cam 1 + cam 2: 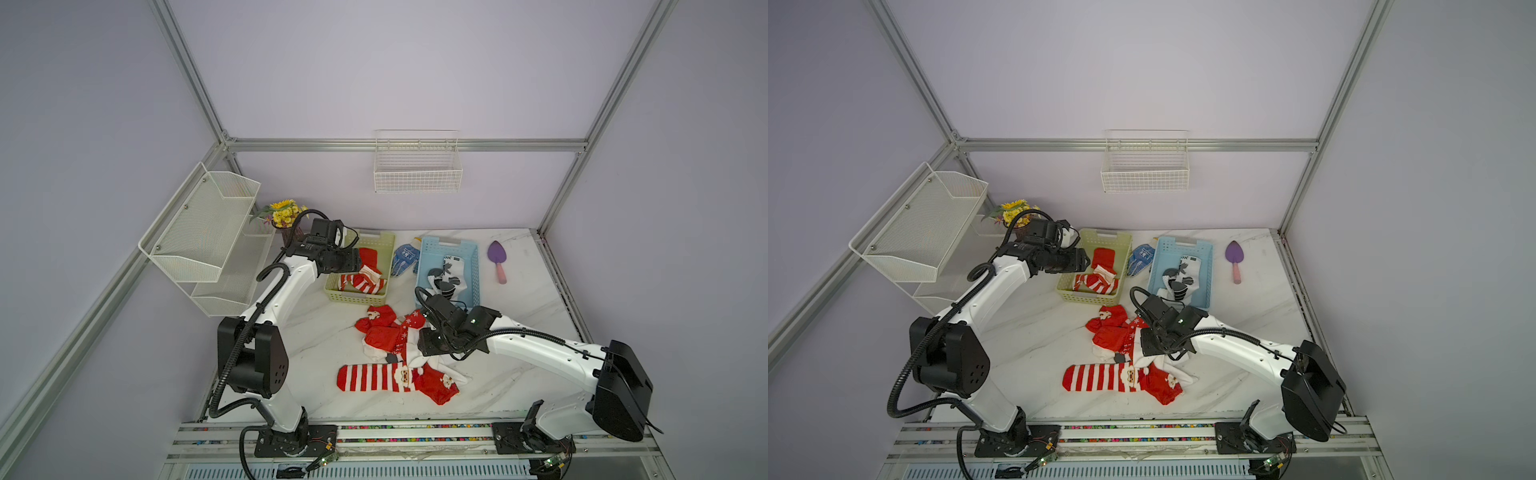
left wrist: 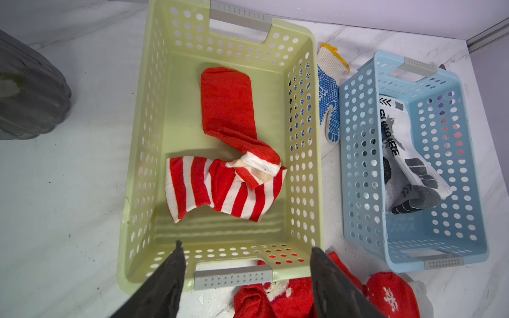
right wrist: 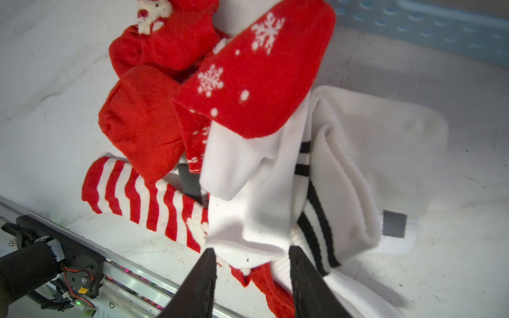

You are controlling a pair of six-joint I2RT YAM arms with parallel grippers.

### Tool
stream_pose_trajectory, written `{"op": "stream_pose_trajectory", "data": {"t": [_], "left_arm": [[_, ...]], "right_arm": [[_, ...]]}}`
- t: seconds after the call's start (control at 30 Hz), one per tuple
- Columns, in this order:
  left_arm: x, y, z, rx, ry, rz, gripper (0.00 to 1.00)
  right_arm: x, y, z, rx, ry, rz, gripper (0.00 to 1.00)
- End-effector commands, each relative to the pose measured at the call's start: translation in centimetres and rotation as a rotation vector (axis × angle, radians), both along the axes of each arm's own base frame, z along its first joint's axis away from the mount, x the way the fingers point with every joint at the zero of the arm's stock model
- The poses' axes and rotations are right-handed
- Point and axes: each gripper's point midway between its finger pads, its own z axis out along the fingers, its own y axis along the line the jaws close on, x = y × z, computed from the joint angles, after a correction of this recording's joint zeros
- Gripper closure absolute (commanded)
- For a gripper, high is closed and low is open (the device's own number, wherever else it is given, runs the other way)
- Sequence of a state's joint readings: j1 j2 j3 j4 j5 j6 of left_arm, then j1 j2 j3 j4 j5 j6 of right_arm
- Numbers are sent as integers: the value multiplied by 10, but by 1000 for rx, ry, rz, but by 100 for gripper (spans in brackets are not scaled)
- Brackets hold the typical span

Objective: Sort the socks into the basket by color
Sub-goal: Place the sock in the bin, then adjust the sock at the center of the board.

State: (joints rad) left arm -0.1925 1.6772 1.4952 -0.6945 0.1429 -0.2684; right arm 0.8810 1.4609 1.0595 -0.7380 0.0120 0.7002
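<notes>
1. Table (image 1: pixel 519 374): sock pile (image 1: pixel 384 338) at front centre, red mixed with white.
2. Green basket (image 2: pixel 140 137): red striped sock (image 2: pixel 220 190) inside.
3. Blue basket (image 2: pixel 358 170): white socks (image 2: pixel 407 168) inside.
4. Left gripper (image 2: pixel 245 245): jaws wide, empty, above green basket.
5. Right gripper (image 3: pixel 250 247): jaws parted at the pile's white sock (image 3: pixel 275 192); cannot tell if it is gripped.

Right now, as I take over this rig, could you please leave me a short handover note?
Left gripper: open, empty, over the green basket.
Right gripper: jaws apart at a white sock in the pile; grip unclear.
Done: red striped sock in the green basket; white-and-black sock in the blue basket.
To do: red socks, striped Santa sock and that white sock, on the table. Leave the blue dotted glove.
</notes>
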Motion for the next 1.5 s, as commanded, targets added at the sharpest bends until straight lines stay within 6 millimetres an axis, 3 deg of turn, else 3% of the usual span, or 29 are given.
{"op": "stream_pose_trajectory", "data": {"t": [0.0, 0.23, 0.63, 0.87, 1.13, 1.47], "left_arm": [[-1, -3, 20, -10, -85, -20, 29], [-6, -3, 19, -20, -89, -22, 29], [-11, -5, 12, -38, -79, -32, 28], [-12, -4, 11, -33, -77, -32, 28], [-12, -3, 12, -38, -80, -31, 28], [-12, -2, 13, -43, -79, -31, 28]], "right_arm": [[-1, -5, -11, -39, 17, -34, 54], [3, -3, -25, -79, 33, -29, 59], [13, 4, -29, -92, 13, -26, 63], [17, 10, -24, -81, 7, -15, 73], [15, 8, -15, -76, 5, -11, 74], [9, 6, -10, -68, 21, -6, 83]]}}
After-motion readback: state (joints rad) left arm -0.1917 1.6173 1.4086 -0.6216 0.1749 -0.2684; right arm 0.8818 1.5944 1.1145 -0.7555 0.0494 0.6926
